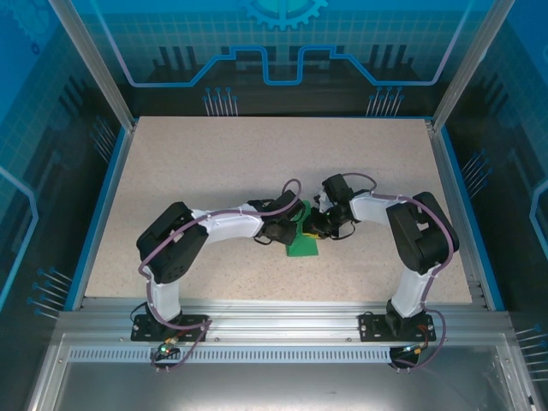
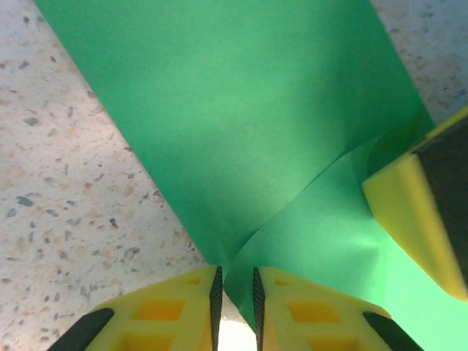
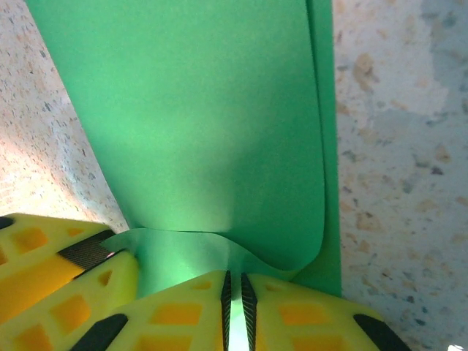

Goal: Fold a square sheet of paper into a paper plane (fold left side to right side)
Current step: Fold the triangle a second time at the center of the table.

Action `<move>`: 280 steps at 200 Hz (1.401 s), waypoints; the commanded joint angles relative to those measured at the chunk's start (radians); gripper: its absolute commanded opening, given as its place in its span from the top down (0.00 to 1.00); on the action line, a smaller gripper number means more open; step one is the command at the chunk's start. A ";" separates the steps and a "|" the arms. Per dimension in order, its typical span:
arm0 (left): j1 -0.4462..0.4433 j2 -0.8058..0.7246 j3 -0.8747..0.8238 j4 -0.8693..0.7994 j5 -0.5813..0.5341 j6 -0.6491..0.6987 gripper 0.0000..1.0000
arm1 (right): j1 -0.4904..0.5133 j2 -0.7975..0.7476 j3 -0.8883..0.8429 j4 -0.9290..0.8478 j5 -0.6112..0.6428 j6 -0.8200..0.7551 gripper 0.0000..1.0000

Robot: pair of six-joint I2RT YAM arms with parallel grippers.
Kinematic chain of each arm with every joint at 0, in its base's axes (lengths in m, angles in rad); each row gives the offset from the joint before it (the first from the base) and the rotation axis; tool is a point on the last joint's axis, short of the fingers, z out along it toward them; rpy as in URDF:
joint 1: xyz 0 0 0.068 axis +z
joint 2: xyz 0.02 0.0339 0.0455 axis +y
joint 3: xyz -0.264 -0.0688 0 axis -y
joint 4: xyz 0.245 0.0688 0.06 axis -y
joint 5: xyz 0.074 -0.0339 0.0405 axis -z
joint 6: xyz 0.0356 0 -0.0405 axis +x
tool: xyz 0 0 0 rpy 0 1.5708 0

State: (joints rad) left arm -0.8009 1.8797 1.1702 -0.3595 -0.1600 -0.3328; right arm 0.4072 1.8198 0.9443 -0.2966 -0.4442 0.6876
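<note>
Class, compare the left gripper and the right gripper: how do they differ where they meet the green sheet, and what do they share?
The left gripper reaches the green sheet from the left, the right gripper from the right. At the left gripper the paper lies in flat layers meeting at a crease; at the right gripper it bulges into a curl. Both have yellow fingers with black pads, part open at the sheet.

Top view: evenly bright and sharp, with soft, short shadows on the surface [image 1: 214, 163]. Wrist views are close and softer; the paper [image 2: 241, 110] is brightly lit, gently shaded along its folds, and the speckle beside it blurs.
</note>
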 commanded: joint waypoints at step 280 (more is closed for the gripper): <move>-0.001 -0.035 -0.125 0.111 0.304 -0.058 0.68 | -0.004 0.051 -0.009 -0.110 0.102 -0.028 0.83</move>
State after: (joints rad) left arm -0.8013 1.8202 1.0687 -0.2230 0.1604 -0.3931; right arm 0.4072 1.8225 0.9512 -0.3073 -0.4412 0.6754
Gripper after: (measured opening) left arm 0.320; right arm 0.168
